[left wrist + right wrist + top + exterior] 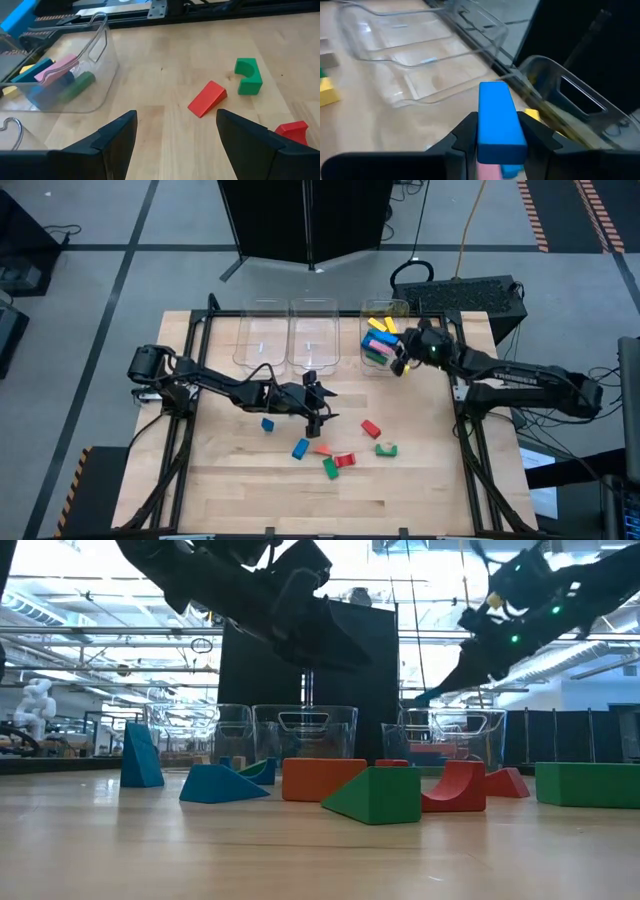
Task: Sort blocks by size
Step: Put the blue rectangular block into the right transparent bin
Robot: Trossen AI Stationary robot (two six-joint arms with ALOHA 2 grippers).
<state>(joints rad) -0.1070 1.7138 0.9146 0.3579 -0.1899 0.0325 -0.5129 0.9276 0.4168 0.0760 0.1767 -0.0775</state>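
Wooden tabletop (230, 480) at frame centre holds loose blocks (340, 460) at lower centre. Right gripper (496, 137) pinches a blue block (497, 122) over the right-hand clear bin (385, 310), already holding several blocks. Left gripper (318, 412) hovers mid-table, fingers spread and empty. No writing is legible.

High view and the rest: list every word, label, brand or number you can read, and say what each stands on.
Right arm, high view: a line of pale lettering along the link, too small and blurred to read.
Blocks, such as the blue block held in the right gripper: no print.
Clear bins, tabletop, left gripper: no text seen.
Nothing else in any view can be read.
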